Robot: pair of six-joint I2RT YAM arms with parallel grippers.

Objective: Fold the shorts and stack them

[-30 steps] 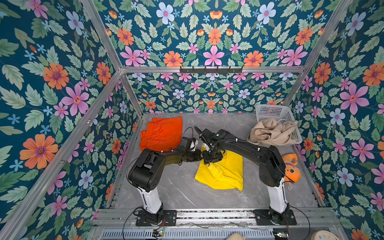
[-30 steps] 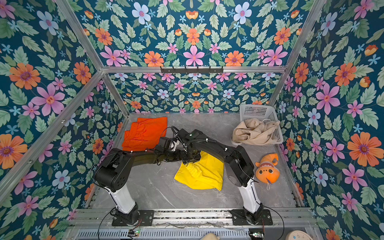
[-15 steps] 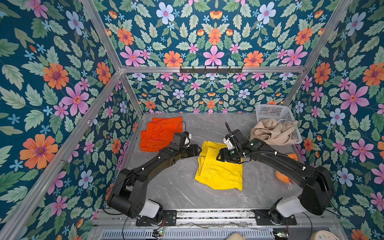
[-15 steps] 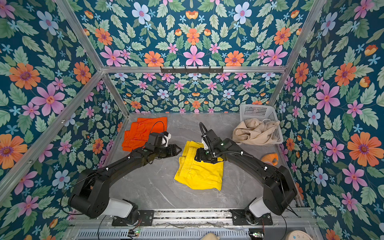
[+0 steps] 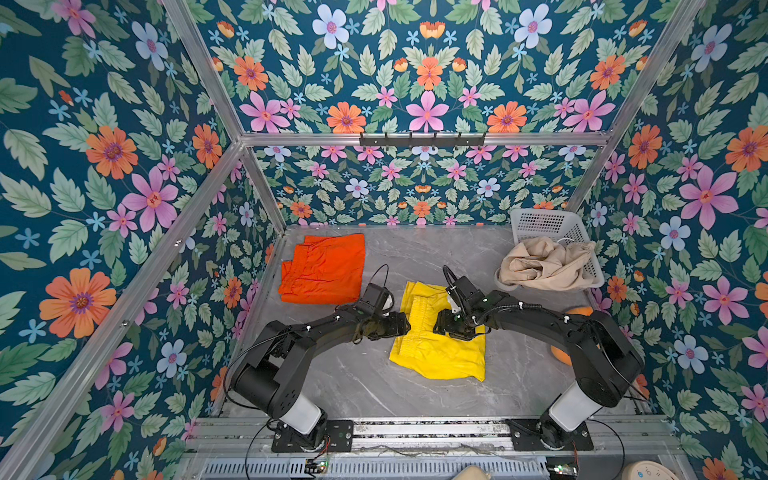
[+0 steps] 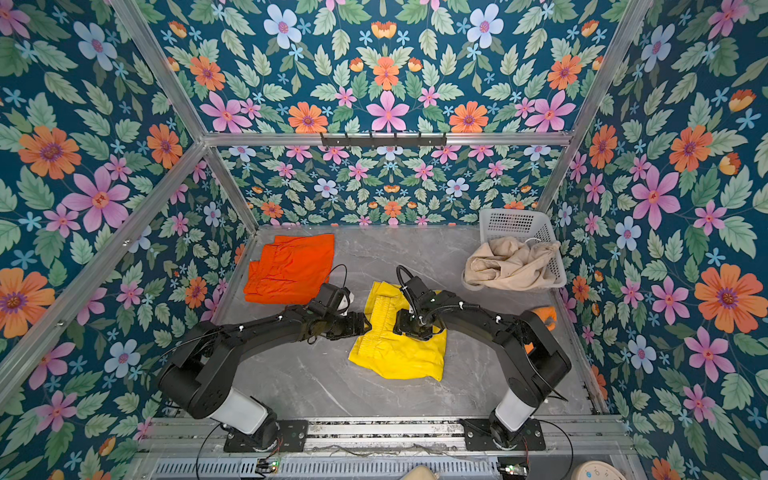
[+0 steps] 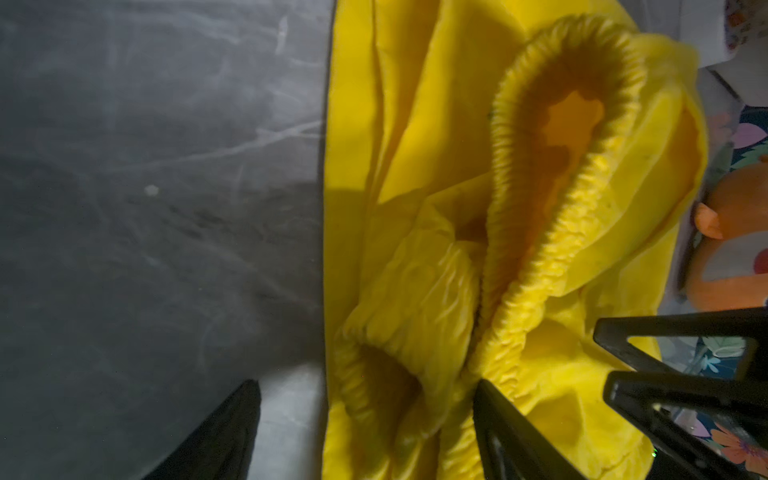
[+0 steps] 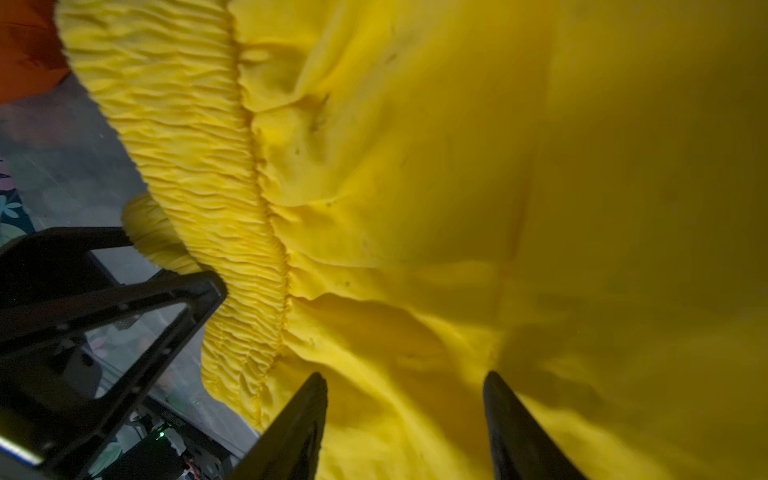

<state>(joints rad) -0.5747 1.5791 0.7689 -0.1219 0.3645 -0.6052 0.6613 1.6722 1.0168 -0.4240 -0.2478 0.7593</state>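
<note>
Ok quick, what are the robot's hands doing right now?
Left hand: open at the yellow shorts edge, holding nothing.
Right hand: open over them, holding nothing.

Open table (image 5: 415, 253) between orange shorts (image 5: 324, 270) and basket (image 5: 544, 224); yellow shorts (image 5: 440, 357) fill the middle

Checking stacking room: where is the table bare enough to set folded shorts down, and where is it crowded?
Bare table: the near strip between yellow shorts and front rail; the far middle between orange shorts and basket. Crowded: the centre, left pincer and right pincer at the yellow shorts; the right edge, plush toy.
</note>
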